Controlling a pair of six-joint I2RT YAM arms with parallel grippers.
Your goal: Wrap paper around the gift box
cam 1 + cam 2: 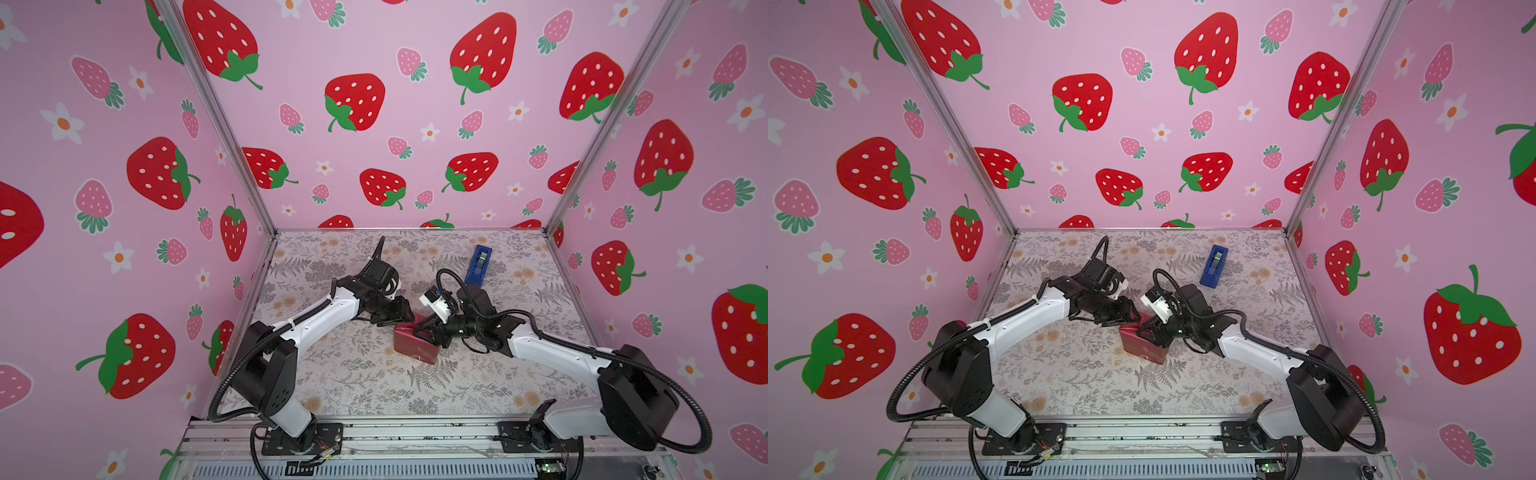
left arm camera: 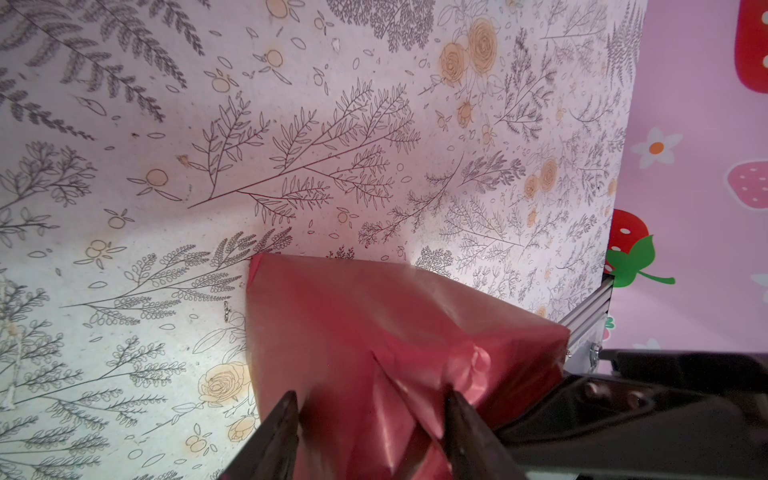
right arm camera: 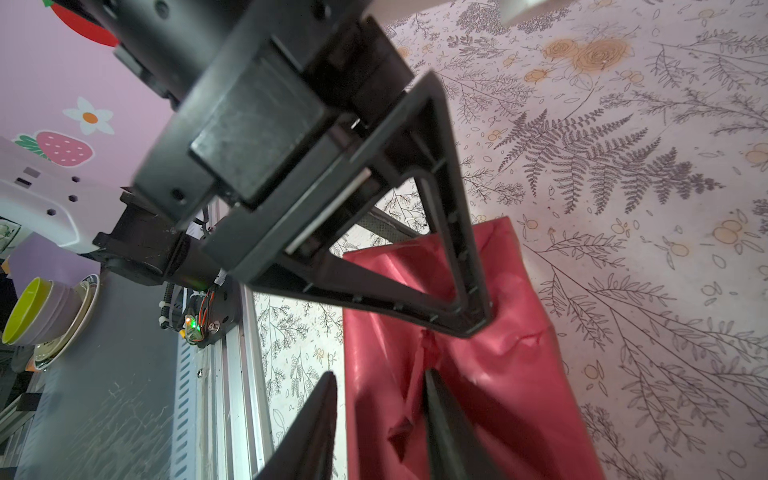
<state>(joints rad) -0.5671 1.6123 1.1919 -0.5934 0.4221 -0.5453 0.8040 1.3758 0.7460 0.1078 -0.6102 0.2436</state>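
The paper (image 1: 415,347) (image 1: 1142,349) is dark red and folded into a blocky parcel in the middle of the floral table; the gift box itself is hidden inside it. Creased folds and a puckered seam run over the paper's (image 2: 374,316) (image 3: 511,374) upper face. My left gripper (image 1: 409,321) (image 2: 372,399) is partly shut, its fingers pinching a raised fold of the paper. My right gripper (image 1: 420,332) (image 3: 380,374) faces it from the other side, open. One of its fingers lies along the seam; the other hangs just past the parcel's edge.
A bright-blue tape dispenser (image 1: 478,264) (image 1: 1214,266) stands at the back right of the table. An aluminium rail (image 1: 415,432) with both arm bases runs along the front edge. Pink strawberry walls close in three sides. Stacked bowls (image 3: 33,311) sit outside the cell.
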